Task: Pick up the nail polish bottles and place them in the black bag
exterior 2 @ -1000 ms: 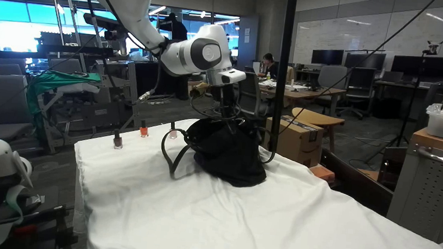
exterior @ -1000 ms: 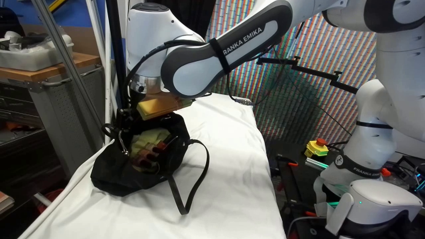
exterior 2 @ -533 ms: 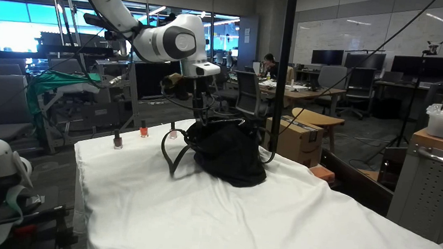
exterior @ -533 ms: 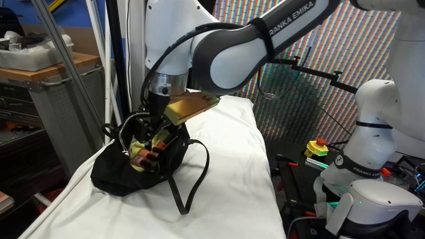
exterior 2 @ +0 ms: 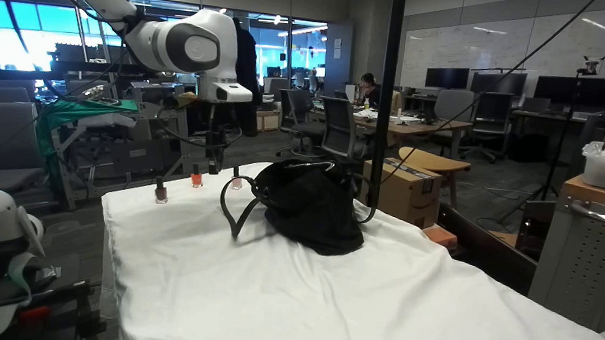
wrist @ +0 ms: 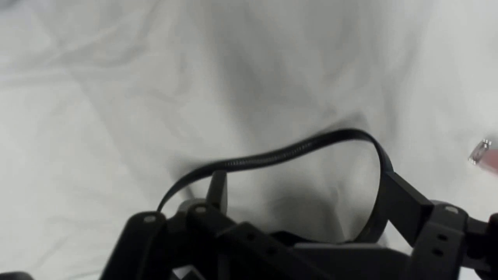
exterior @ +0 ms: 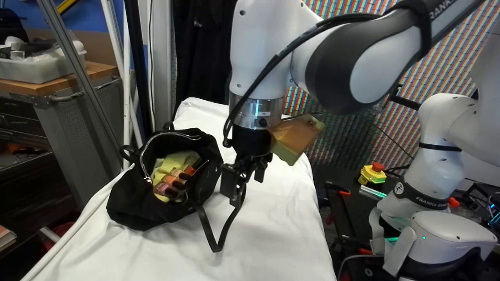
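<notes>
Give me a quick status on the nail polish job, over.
Gripper open, empty. Three nail polish bottles on the white cloth; several bottles inside the black bag. Strap loop below the gripper, possible snag.

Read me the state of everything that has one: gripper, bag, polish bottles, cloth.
Gripper: jaws apart, no bottle between them
Black bag: mouth open
Bottles in the bag: lying, capped
Dark bottle: upright, capped
Orange bottle: upright, capped
Pale pink bottle: upright, capped
White cloth: wrinkled
</notes>
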Robot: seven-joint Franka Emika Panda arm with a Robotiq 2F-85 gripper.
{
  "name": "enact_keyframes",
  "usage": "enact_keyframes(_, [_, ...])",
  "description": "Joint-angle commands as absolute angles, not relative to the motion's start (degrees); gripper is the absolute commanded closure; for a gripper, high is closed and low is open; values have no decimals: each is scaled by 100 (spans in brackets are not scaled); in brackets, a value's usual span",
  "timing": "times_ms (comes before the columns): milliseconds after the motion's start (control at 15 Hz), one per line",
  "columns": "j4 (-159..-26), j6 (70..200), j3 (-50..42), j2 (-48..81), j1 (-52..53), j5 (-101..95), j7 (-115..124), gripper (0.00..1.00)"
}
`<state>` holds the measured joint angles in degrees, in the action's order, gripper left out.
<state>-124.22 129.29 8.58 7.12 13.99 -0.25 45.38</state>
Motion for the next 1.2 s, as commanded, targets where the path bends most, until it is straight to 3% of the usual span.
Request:
enact_keyframes(0, [-13130, 12888, 1126, 191, 1472, 363, 4254, 0])
enact_keyframes(1133, [-12892, 12819, 1939, 1145, 2015, 1610, 2493, 0])
